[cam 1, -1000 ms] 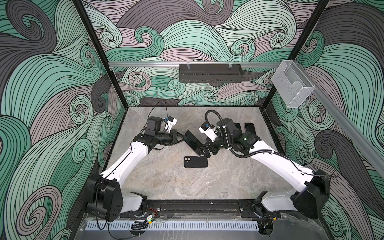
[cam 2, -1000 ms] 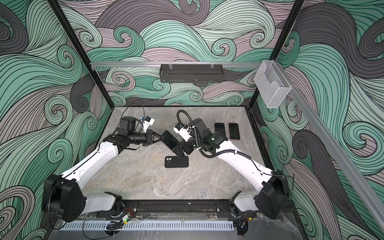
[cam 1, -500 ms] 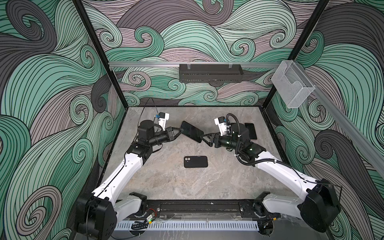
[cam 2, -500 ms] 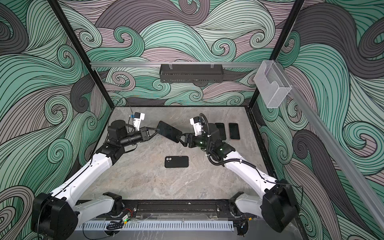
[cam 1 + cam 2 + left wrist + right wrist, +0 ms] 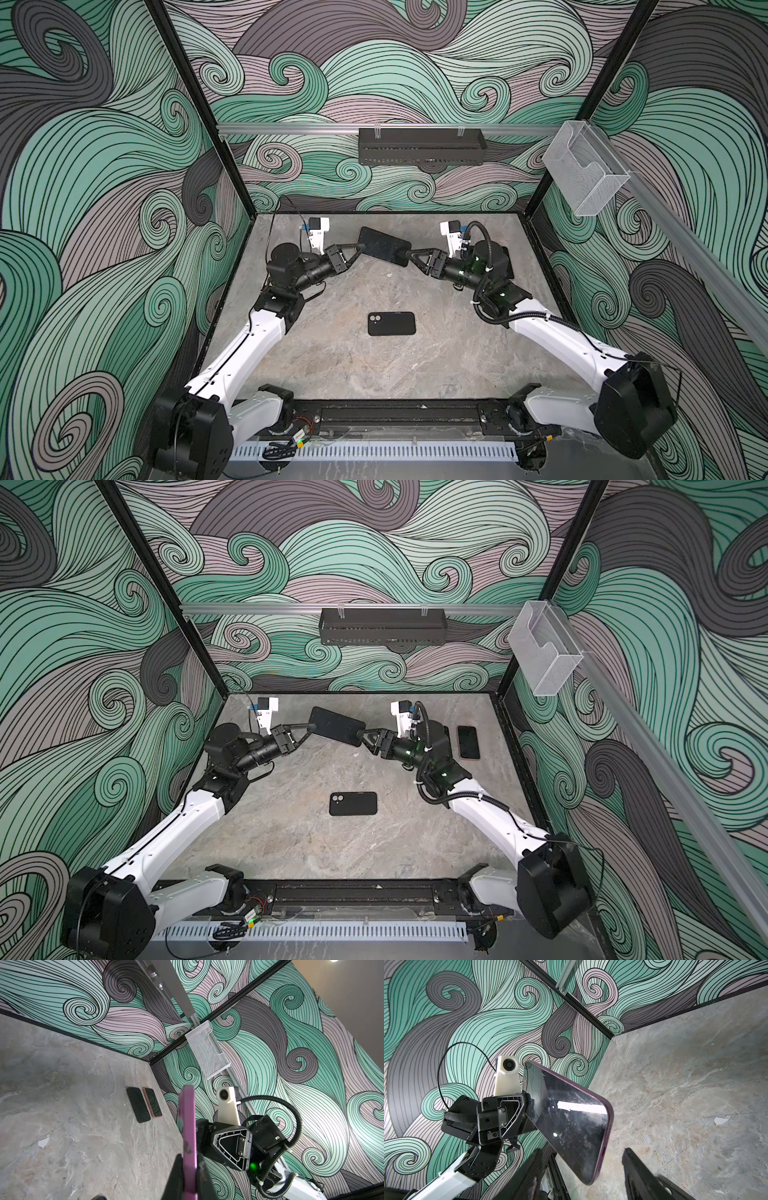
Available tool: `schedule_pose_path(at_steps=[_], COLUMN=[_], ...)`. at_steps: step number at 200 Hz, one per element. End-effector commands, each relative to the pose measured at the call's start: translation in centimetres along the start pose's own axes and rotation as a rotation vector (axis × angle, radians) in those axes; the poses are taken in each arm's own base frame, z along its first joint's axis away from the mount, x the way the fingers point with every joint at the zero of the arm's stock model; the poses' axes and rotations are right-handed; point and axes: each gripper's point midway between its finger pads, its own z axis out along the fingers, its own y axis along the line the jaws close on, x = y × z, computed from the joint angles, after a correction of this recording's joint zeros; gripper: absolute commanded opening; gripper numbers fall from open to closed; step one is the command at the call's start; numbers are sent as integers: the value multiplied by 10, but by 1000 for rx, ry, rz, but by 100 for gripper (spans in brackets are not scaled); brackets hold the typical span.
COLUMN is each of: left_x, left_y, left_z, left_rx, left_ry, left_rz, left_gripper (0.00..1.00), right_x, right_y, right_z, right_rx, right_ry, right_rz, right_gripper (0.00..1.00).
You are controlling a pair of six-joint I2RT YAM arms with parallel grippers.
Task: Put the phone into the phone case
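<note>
Purple-edged phone (image 5: pixel 384 246): lifted off the table, tilted, dark glass up, spanning between my two grippers near the back wall.
Left gripper (image 5: pixel 360 248): pinching one short end of the phone; in the left wrist view my fingers (image 5: pixel 173 1182) press both faces.
Right gripper (image 5: pixel 410 255): spread, straddling the opposite end; the right wrist view shows a gap between each finger (image 5: pixel 633 1169) and the glass.
Phone case (image 5: pixel 391 323): black, flat on the marble-look table (image 5: pixel 374 374) at mid-floor, camera cut-out toward my left, well apart from both grippers.
Open room: bare tabletop on every side of the case.
Edges: two dark slabs (image 5: pixel 138 1108) lie side by side near the right wall.
View differences: both top views show the phone as plain dark; only the wrist views show its purple rim. My right arm hides much of the slabs in both top views.
</note>
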Motion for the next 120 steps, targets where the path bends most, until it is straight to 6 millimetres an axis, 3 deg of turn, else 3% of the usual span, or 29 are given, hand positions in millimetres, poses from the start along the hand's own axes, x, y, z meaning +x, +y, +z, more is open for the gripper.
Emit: schedule_pose_path(at_steps=[1,50,120], left_x=[-19,-21,-23], left_y=[-33,-39,-39], left_z=[-5,-3,-1], left_rx=[114,164,187], left_ry=[-59,-59,-67], left_rz=[45,10,-23], left_gripper=[0,0,0], right_x=[-7,-13,-21], right_y=[12,29,53], right_z=[3,6,0], right_rx=[-88,-196,-305], right_ry=[-14,-19,-45], right_rz=[38,31,23], right_gripper=[59,50,29])
